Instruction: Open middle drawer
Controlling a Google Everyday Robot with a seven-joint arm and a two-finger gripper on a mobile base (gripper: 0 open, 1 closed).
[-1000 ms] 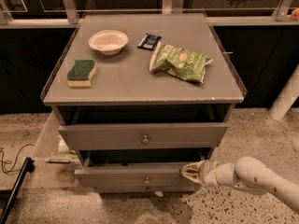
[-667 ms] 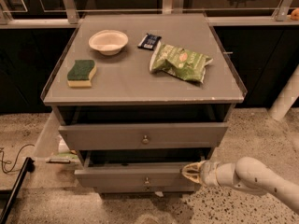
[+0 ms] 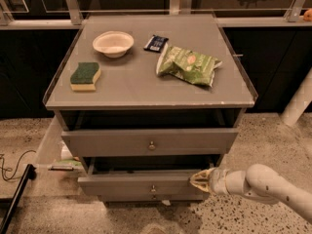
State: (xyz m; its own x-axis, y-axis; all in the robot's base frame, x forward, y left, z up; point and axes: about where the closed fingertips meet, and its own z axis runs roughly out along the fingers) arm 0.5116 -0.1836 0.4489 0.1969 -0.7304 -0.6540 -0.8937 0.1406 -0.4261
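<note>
- Grey middle drawer (image 3: 127, 185) stands partly out.
- Gripper (image 3: 198, 179) at the right end of its front's top edge; whether it grips, cannot tell.

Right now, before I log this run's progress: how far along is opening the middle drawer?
Done: the middle drawer stands out from the cabinet, with a dark gap showing behind its front. In hand: the gripper is at the front's right top corner. Left: the opening looks only partial, so it probably needs more pulling.
</note>
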